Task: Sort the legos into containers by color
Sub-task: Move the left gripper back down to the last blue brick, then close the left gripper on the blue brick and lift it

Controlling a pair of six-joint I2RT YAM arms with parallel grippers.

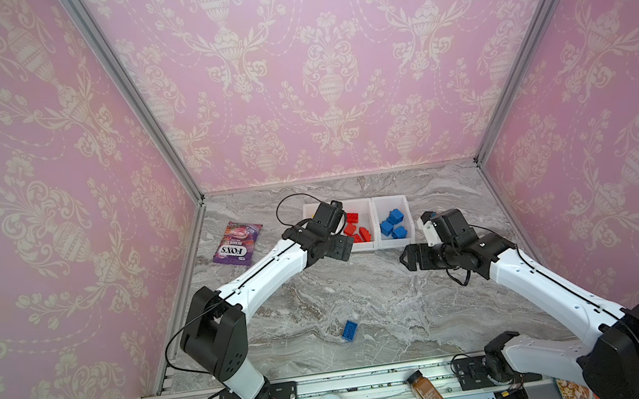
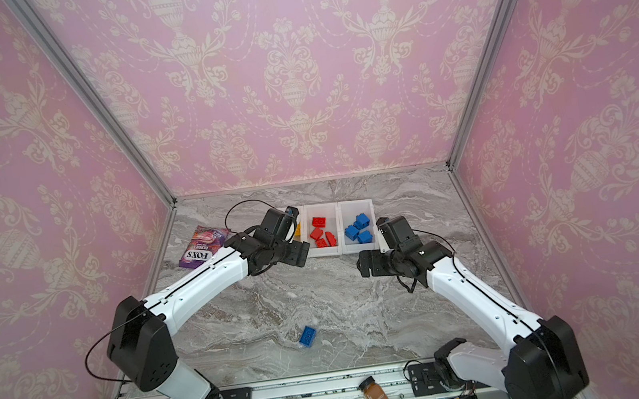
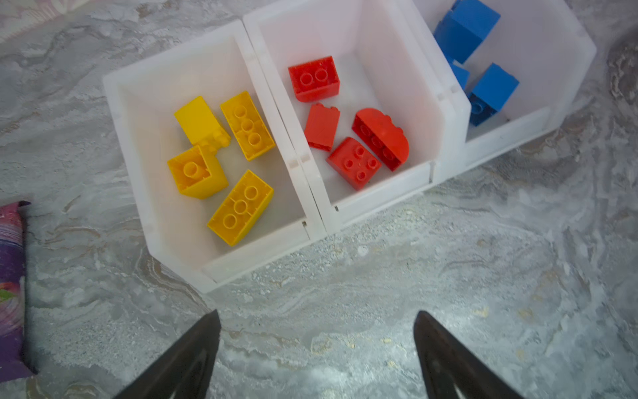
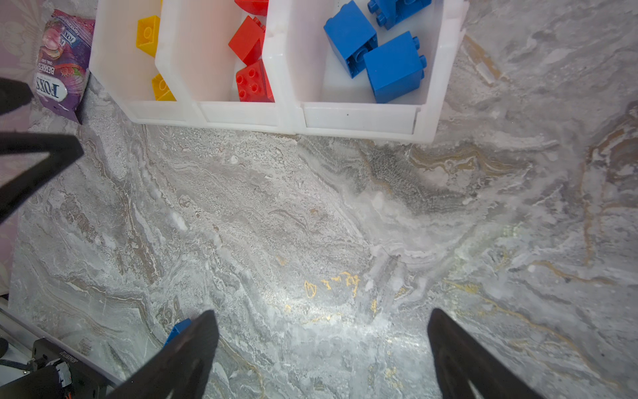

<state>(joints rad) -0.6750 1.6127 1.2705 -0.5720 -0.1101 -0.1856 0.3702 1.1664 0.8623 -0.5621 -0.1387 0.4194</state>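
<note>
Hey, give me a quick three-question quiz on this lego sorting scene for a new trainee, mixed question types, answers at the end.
1. True or false: every brick already lies in a bin.
2. The middle bin holds which colour? A yellow, B red, C blue.
3. Fill in: the left gripper and the right gripper both stand ____, holding nothing.
Key: 1 false, a blue brick lies loose on the table. 2 B. 3 open.
</note>
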